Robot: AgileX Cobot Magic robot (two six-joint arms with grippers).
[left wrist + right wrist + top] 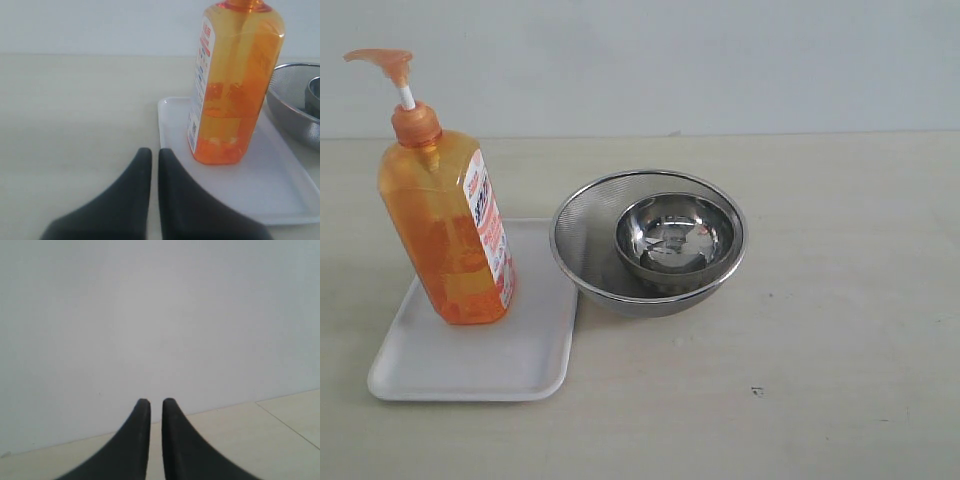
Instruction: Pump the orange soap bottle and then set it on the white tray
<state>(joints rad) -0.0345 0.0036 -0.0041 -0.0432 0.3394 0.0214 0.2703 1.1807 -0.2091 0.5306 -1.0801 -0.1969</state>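
Orange and translucent, the orange soap bottle (445, 240) stands upright at the left of the exterior view. Its base rests flat on the white tray (470, 360), inside the raised rim, and a wide bare part of the tray lies on the camera's side of it. The pump head (385, 62) sits high on its white stem, with the spout pointing to the left, and the red-and-white label (490, 235) is on the side of the bottle that faces right.

Just beside the tray, to the right, is a round mesh bowl (582, 240) of steel. Its rim comes very close to the right edge of the tray (I cannot tell if the two touch). Inside the mesh bowl sits a smaller shiny steel bowl (675, 235). Further right there is only the pale table (820, 350).

No arm appears in the exterior view. In the left wrist view the left gripper (151, 152) has its two dark fingers closed together, with only a thin slit between them, and it holds nothing; it is near the tray's edge but apart from the bottle. In the right wrist view the right gripper (156, 402) is also closed on nothing, and it faces a plain pale wall (160, 315).
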